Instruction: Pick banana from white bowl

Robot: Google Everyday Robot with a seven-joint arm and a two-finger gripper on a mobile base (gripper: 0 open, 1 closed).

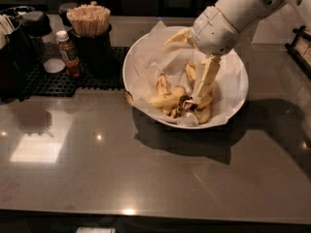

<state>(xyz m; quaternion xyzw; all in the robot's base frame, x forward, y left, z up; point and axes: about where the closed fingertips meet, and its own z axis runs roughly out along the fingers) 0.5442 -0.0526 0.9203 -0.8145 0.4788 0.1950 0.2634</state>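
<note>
- One white arm (243, 6) comes in from 1 o'clock, its gripper (183, 69) over the white bowl (127, 69).
- Two cream fingers are spread wide and pinch nothing: one (208, 76) points down to 6 o'clock, its tip among the fruit; the other (177, 37) points out to 8 o'clock above the paper (148, 57).
- Several yellow, brown-speckled bananas lie in a heap on crinkled white paper in the bowl's 6 o'clock half.
- The banana (165, 101) lies crosswise at 7 o'clock in the bowl, its dark end toward the lowered fingertip, just beside it; I cannot tell if they touch.
- The bowl sits on a glossy grey counter (146, 178), at 1 o'clock from the counter's middle.
- At 9 o'clock from the bowl, a black mat (73, 79) holds a dark cup of wooden sticks (89, 19), close to the bowl's rim.
- A small brown bottle (69, 55) with a white cap stands at 9 o'clock from that cup.
</note>
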